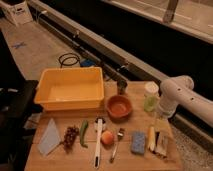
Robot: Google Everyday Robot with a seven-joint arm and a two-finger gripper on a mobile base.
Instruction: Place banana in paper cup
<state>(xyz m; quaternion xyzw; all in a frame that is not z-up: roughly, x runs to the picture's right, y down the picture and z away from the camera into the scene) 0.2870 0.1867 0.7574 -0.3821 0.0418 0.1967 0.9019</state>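
The pale-yellow banana (151,138) lies on the wooden table (55,162) at the front right, between a blue sponge (138,142) and a dark-and-tan packet (162,143). The off-white paper cup (151,89) stands upright at the back right, with what looks like a small green cup (149,104) right in front of it. My white arm (176,94) comes in from the right. The gripper (158,122) hangs below it, well above the table between the cups and the banana. It is open and nothing is held in it.
A large yellow bin (70,90) fills the back left. An orange bowl (119,106) and a small dark cup (121,87) stand mid-table. Along the front lie a white cloth (49,136), grapes (70,136), a green pepper (83,133), a white utensil (97,142), a peach (107,138) and a fork (118,143).
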